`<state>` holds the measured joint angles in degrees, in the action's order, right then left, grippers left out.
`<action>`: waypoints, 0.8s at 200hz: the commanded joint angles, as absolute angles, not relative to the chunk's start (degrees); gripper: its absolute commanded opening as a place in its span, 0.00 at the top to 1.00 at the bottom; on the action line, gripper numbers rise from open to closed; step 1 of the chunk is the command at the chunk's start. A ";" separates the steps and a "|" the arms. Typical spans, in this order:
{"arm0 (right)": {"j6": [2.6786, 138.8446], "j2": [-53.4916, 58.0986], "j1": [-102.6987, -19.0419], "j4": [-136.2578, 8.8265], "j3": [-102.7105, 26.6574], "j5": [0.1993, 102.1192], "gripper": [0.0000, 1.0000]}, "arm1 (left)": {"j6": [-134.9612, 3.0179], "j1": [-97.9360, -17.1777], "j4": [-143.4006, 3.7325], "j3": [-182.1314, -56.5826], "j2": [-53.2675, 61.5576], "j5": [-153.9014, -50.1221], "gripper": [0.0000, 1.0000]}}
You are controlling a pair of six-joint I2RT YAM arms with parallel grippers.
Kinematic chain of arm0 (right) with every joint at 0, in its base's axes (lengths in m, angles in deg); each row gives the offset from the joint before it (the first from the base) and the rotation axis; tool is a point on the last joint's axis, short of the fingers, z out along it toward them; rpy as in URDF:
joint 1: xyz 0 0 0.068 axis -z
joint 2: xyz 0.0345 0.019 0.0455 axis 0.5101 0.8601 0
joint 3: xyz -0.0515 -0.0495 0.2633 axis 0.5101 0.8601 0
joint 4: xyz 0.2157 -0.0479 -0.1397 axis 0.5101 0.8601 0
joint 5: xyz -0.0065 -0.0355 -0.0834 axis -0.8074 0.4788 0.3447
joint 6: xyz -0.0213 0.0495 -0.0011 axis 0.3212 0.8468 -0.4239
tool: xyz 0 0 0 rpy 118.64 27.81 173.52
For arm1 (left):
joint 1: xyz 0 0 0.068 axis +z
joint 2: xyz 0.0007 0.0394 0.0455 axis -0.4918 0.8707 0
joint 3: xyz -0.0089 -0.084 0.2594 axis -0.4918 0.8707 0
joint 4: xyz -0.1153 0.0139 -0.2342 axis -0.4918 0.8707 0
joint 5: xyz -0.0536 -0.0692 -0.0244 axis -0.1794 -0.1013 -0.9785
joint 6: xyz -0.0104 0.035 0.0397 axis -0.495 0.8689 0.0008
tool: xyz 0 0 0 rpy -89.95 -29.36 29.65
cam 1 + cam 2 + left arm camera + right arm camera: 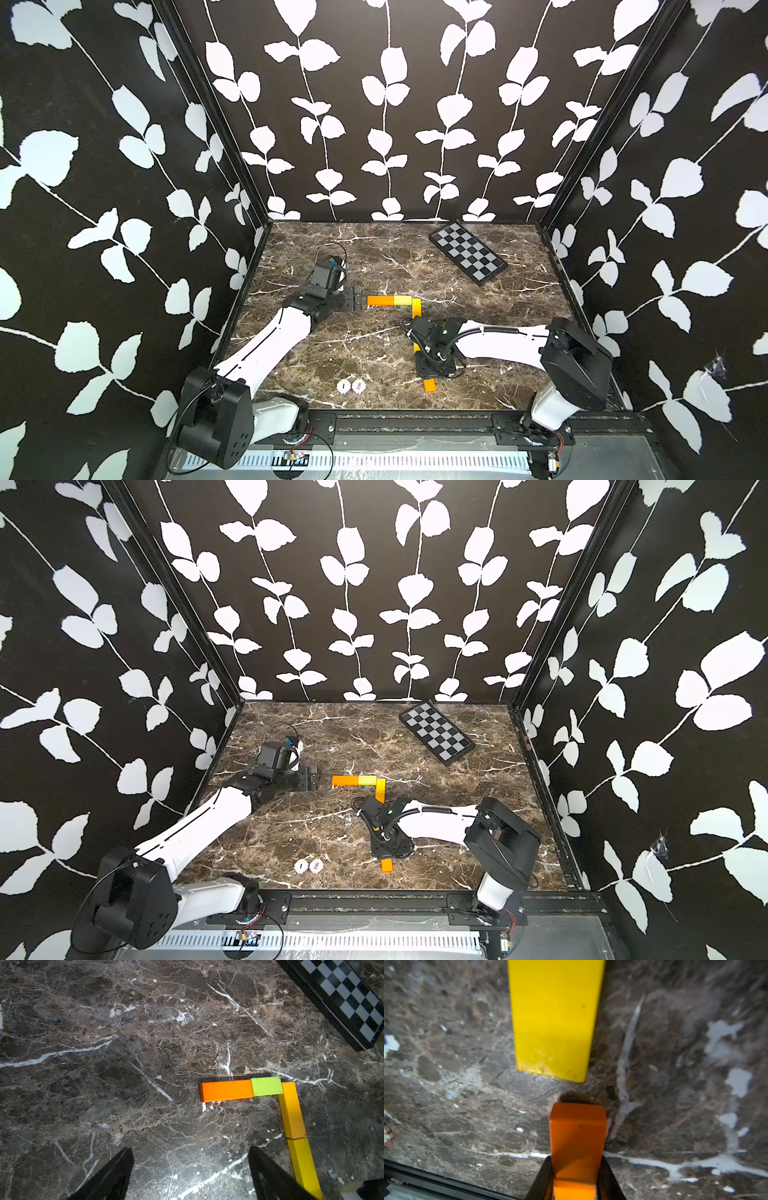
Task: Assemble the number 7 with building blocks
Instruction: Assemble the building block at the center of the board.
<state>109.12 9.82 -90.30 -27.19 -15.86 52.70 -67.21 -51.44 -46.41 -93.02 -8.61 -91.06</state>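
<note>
In both top views an orange bar (pixel 380 300) and a pale yellow-green bar (pixel 402 300) lie end to end as a horizontal stroke. A yellow bar (pixel 417 308) turns down from its right end. In the left wrist view a second yellow bar (pixel 303 1167) continues that line. My right gripper (pixel 576 1159) is shut on another orange bar (pixel 577 1132), lengthwise just short of the yellow bar's end (pixel 554 1022); a small gap separates them. Its near end (pixel 429 385) pokes out from under the gripper. My left gripper (pixel 190 1149) stands open and empty, left of the horizontal stroke.
A black-grey checkerboard (pixel 467 258) lies at the back right. Two white round tokens (pixel 351 386) sit near the front edge, left of the held bar. The black front rail (pixel 425 1176) runs close in front of the right gripper. Patterned walls enclose the marble table (pixel 374 345).
</note>
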 commanded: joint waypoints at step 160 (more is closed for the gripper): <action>111.12 13.64 -90.88 -27.93 -17.45 52.96 0.94 | -67.21 -53.36 -46.32 -90.33 -10.78 -93.69 0.10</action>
